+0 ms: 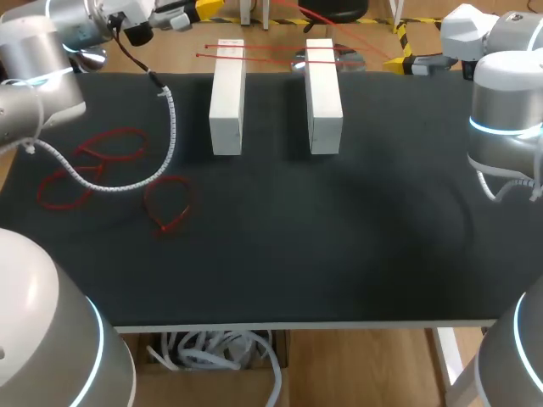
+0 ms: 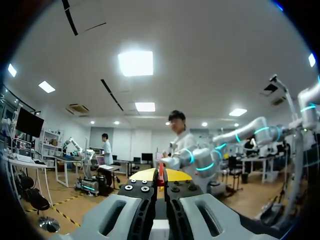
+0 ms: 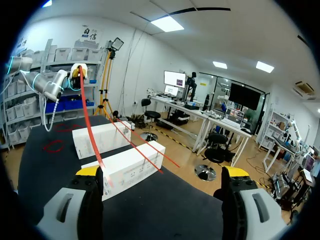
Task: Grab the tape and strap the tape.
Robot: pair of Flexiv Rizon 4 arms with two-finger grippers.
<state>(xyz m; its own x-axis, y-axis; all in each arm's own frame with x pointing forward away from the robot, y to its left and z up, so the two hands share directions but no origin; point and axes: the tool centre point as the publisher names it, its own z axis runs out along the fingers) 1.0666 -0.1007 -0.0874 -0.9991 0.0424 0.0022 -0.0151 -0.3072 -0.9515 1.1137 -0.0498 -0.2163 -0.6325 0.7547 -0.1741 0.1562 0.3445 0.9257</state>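
In the left wrist view my left gripper (image 2: 161,176) is shut on a thin red tape (image 2: 161,171) that stands up between its tips. It is raised beyond the table's far left corner (image 1: 208,8). In the right wrist view that tape (image 3: 86,110) runs down from it to one finger (image 3: 92,182) of my right gripper (image 3: 162,172). The right gripper is wide open with nothing clamped, and sits past the far right edge (image 1: 407,61). Two more red strips (image 1: 222,56) lie across the far ends of two white blocks (image 1: 227,97) (image 1: 323,97).
Several red tape loops (image 1: 110,148) (image 1: 170,208) lie on the black table (image 1: 339,246) at the left. A white spiral cable (image 1: 170,127) from my left arm trails over them. The blocks (image 3: 102,139) (image 3: 127,167) stand side by side at the back.
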